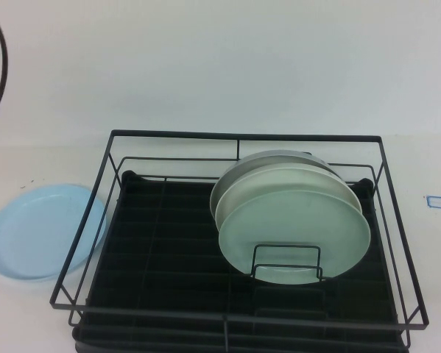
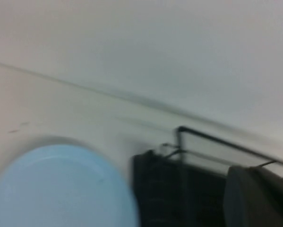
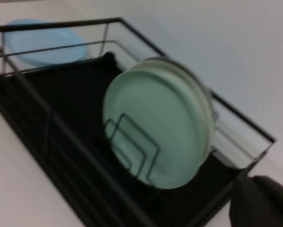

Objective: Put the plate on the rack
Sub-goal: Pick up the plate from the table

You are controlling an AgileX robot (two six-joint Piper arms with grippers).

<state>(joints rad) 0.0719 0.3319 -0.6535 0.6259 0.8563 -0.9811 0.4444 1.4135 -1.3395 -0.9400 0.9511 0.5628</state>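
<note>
While the white counter (image 1: 227, 73) lies bare behind, the rack (image 1: 242, 140) holds three stacked plates, mint-green plate (image 1: 295, 237) foremost against a wire divider (image 1: 286, 263). Left of the rack, the plate (image 1: 43, 232) lies flat. Neither claw's state, open or shut, shows: cannot tell.

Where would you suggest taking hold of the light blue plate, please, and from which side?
Grip the plate by its raised rim, since it lies flat on the table. Come from the robot's left, because the rack crowds its other edge. Neither the left pincer nor the right pincer holds anything.
</note>
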